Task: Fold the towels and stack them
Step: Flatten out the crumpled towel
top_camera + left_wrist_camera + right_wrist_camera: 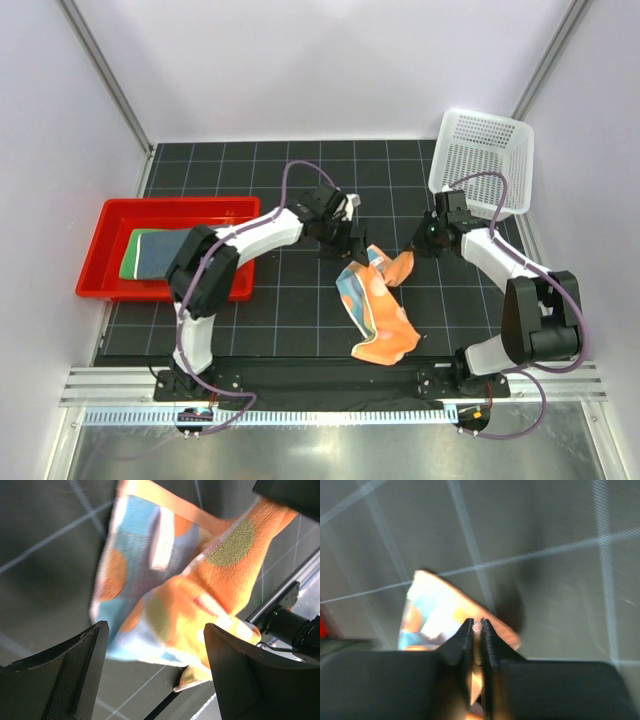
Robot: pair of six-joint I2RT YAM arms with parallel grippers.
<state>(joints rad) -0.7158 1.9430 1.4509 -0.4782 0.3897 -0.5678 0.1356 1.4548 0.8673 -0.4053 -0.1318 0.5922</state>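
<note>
One orange towel (378,310) lies crumpled right of the red tray (93,255), near end on the mat (280,320), far corner raised. It looks light and limp, apt to sag, so corners make the best hold. The right gripper (476,630) pinches that far corner tight; the left gripper (155,640), nearer the tray, gapes wide astride the cloth's edge, clamping nothing.
</note>
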